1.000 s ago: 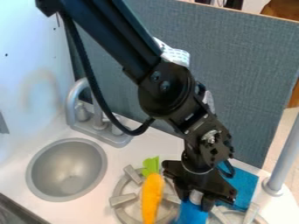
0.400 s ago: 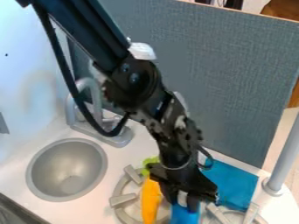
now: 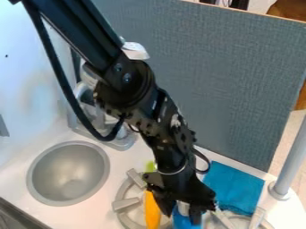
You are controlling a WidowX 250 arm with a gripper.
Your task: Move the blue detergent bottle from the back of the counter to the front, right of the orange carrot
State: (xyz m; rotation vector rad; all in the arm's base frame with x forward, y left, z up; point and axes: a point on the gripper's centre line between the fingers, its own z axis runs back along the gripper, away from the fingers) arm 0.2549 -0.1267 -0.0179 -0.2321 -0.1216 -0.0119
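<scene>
while the arm (image 3: 128,82) slants down, its end effector (image 3: 184,216) clamps a blue object (image 3: 184,224)

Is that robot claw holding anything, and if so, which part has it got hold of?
Yes: the gripper holds a blue object by its pale gray upper end, one finger on each side.

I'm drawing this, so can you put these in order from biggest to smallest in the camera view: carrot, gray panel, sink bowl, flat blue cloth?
1. Gray panel
2. Sink bowl
3. Flat blue cloth
4. Carrot, partly hidden by the gripper
</scene>
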